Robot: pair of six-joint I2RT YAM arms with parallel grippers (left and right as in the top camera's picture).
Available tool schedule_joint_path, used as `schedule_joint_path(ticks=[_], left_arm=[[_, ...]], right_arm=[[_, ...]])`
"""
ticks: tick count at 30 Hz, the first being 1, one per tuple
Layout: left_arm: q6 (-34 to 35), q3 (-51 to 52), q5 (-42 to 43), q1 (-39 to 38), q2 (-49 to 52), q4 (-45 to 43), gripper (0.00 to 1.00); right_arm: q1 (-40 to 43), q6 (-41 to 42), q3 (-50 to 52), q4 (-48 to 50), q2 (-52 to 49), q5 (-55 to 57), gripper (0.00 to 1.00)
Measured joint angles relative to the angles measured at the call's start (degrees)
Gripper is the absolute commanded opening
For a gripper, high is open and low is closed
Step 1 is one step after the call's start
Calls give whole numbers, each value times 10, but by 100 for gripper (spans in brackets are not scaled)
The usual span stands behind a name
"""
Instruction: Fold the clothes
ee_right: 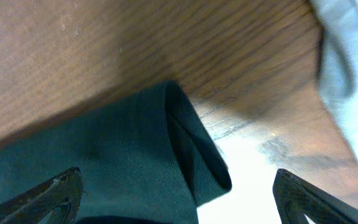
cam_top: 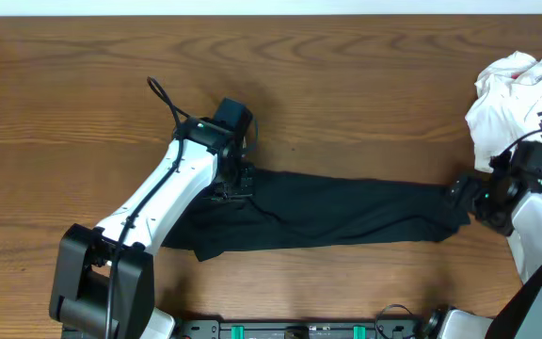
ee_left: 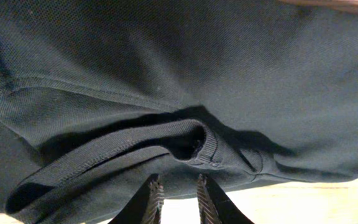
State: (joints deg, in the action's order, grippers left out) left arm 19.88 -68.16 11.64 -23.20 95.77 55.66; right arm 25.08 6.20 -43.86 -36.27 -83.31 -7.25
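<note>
The black shirt (cam_top: 346, 212) lies on the wooden table as a long folded band running left to right. My left gripper (cam_top: 236, 186) hovers at the band's upper left end. In the left wrist view its fingertips (ee_left: 155, 198) stand a narrow gap apart with bare table between them, and the shirt's ribbed hem (ee_left: 185, 140) lies just beyond them, not pinched. My right gripper (cam_top: 459, 196) is at the band's right end, open wide. The folded end of the shirt (ee_right: 135, 155) lies between its two fingers (ee_right: 58, 193), untouched by either.
A crumpled white garment (cam_top: 516, 99) sits at the table's far right, just behind my right arm, and shows in the right wrist view as the white garment (ee_right: 347, 68). Bare wood stretches behind the shirt. The arm bases stand at the front edge.
</note>
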Motion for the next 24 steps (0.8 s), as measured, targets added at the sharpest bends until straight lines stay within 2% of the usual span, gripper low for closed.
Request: schedule_joint_path(ticks=[9, 14, 15, 16, 20, 24], left_arm=[[0, 0, 0, 0, 0, -2, 22], [0, 0, 0, 0, 0, -2, 22], [0, 0, 0, 0, 0, -2, 22], [0, 0, 0, 0, 0, -2, 22], [0, 0, 0, 0, 0, 1, 22], [0, 0, 0, 0, 0, 3, 23]], right_arm=[[2, -37, 61, 61, 0, -80, 88], [3, -45, 77, 77, 0, -88, 71], [4, -46, 79, 78, 0, -88, 70], [3, -46, 80, 78, 0, -87, 71], [3, -38, 80, 79, 2, -84, 89], [3, -32, 80, 85, 4, -70, 93]])
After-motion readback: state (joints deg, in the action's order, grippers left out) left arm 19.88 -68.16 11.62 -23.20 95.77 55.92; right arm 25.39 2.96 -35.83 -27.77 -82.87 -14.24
